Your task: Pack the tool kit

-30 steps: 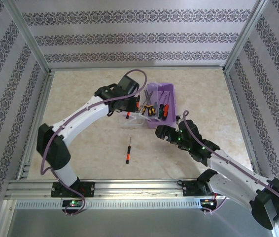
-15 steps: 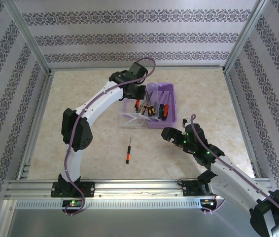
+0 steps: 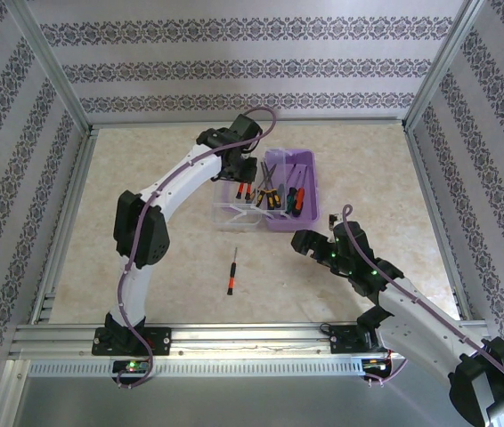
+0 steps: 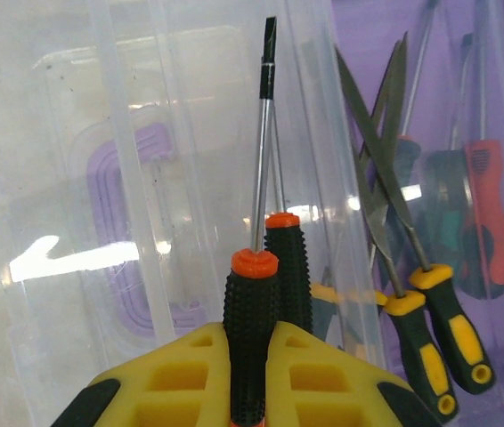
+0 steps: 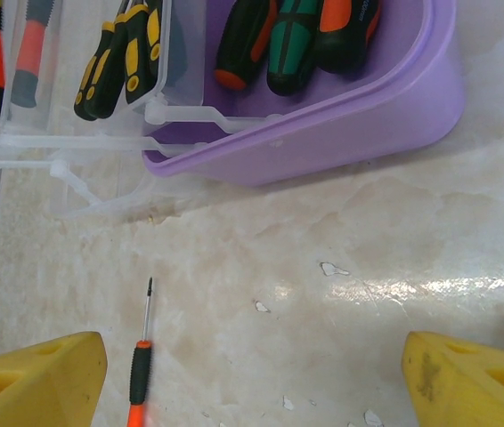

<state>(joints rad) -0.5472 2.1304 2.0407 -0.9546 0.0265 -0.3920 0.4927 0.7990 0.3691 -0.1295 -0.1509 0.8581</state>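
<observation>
The purple tool kit box [image 3: 293, 189] sits at mid-table with its clear lid [image 3: 235, 214] folded open to the left. Several screwdrivers [image 5: 274, 40] and yellow-handled tools [image 4: 434, 313] lie inside. My left gripper [image 3: 244, 181] hangs over the clear lid, shut on a black-handled screwdriver [image 4: 251, 331] with an orange collar, blade pointing away. A second black screwdriver [image 4: 288, 267] rests just behind it. One more black and orange screwdriver [image 3: 231, 272] lies loose on the table. My right gripper [image 3: 308, 243] stands open just in front of the box with nothing between its fingers [image 5: 40, 378].
The loose screwdriver [image 5: 138, 378] lies close to my right gripper's left finger. Aluminium frame rails [image 3: 65, 222] and patterned walls [image 3: 243, 67] border the beige tabletop. The left arm's elbow [image 3: 138, 229] stands raised over the left half.
My left arm has reached farther back, carrying the screwdriver from the lid's middle to above its back part. My right gripper drew back slightly from the box and stayed open.
</observation>
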